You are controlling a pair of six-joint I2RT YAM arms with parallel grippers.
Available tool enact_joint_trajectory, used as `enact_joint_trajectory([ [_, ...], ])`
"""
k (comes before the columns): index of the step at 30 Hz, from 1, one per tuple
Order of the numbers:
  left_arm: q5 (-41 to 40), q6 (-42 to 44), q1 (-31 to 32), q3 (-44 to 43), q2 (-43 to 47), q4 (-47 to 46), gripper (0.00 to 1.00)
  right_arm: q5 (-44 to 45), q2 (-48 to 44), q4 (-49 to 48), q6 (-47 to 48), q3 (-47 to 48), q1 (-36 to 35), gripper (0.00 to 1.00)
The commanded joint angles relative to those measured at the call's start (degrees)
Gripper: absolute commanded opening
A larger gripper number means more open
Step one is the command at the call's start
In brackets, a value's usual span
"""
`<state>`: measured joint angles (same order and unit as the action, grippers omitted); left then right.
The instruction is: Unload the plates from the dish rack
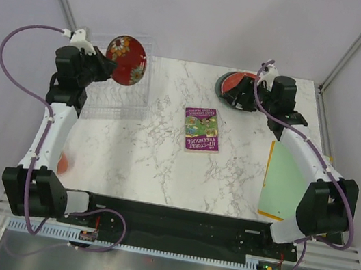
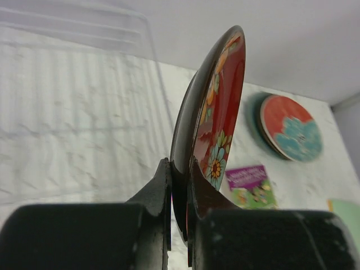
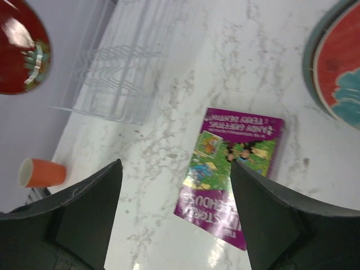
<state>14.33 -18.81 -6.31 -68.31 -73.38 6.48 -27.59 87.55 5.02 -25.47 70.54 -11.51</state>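
Book between held plate and stack

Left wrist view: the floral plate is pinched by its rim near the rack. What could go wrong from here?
1. The left gripper grips the red floral plate only at its rim, on edge; it could pivot or slip and drop by the dish rack.
2. The right gripper hangs open near the stacked plates, so bringing this plate there risks an arm clash.
3. The purple book lies between rack and stack; a low carry might clip it.
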Motion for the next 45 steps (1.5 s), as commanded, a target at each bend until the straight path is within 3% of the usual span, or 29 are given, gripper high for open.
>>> enact_joint_trajectory([
  [1,15.5,-14.7,3.9,4.2,1.8,-9.5,0.02,-4.0,-2.6,-8.3,-6.0,-0.1,-2.5,0.84],
  [11,20.0,-27.7,15.6,12.1,1.4,-24.4,0.02,-4.0,-1.6,-12.2,-9.9,-1.5,-8.4,0.86],
  [23,20.9,-31.5,21.6,13.7,-2.1,-30.1,0.02,-5.2,0.5,-16.5,-11.8,-2.3,-11.8,0.87],
  [24,21.1,-31.6,21.9,13.7,-2.6,-30.6,0.02,-5.5,0.7,-17.1,-12.0,-2.3,-12.0,0.84],
  [26,20.9,-31.6,22.9,13.7,-3.6,-30.9,0.02,-5.8,1.1,-17.5,-11.6,-2.3,-12.2,0.55],
  [27,20.7,-31.6,23.1,13.9,-3.8,-31.1,0.02,-5.7,1.0,-17.6,-11.1,-2.5,-12.2,0.33],
  [28,20.5,-31.6,23.2,14.3,-3.9,-31.2,0.02,-5.3,0.8,-17.5,-10.8,-2.5,-12.1,0.0],
  [30,19.4,-31.0,23.2,14.9,-3.7,-31.2,0.02,-3.6,0.5,-15.7,-8.3,-2.3,-12.2,0.0],
  [31,18.1,-30.4,23.2,15.3,-3.4,-30.3,0.07,-2.7,0.3,-13.2,-7.3,-1.9,-12.1,0.0],
  [33,16.1,-27.6,23.2,15.1,-2.5,-27.8,0.3,3.4,-0.4,-10.7,-5.4,-1.1,-12.1,0.0],
  [34,15.2,-26.1,23.2,14.9,-2.2,-26.5,0.53,5.2,-0.7,-9.5,-3.5,-0.7,-12.0,0.0],
  [35,13.0,-23.2,23.2,14.4,-1.6,-23.1,0.57,6.8,-0.7,-7.1,-2.7,0.5,-11.8,0.0],
  [38,6.3,-17.7,23.2,14.0,-0.2,-16.7,0.65,10.8,0.6,-5.1,-1.0,3.1,-9.6,0.0],
  [45,-8.3,-11.3,23.2,20.8,8.8,-13.5,0.67,9.0,10.9,-3.4,-2.4,13.1,2.8,0.0],
])
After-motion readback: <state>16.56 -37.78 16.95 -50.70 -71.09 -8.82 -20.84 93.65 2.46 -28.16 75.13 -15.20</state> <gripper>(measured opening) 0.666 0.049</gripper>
